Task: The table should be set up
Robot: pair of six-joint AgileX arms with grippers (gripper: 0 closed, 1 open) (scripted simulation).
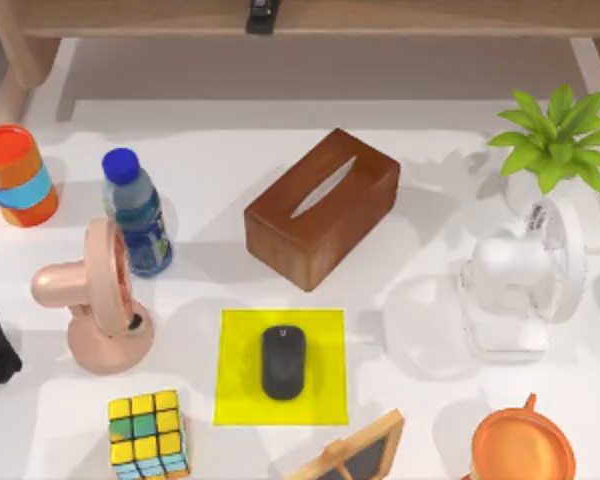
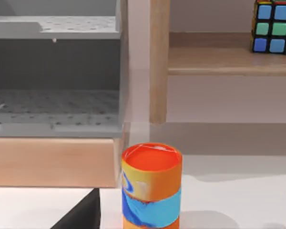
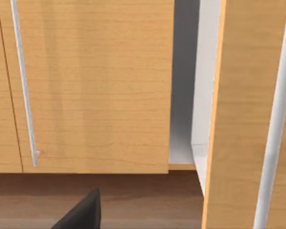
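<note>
The table (image 1: 230, 170) spans the top view with the mouse (image 1: 282, 362) centred on the yellow mat (image 1: 242, 345); finger state unreadable, any approach should clear the crowded neighbours.

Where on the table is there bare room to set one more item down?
Bare table lies behind the tissue box, between the blue bottle and the plant. A smaller patch sits between the yellow mat and the white fan. The left side, around the pink fan and cube, is crowded.
</note>
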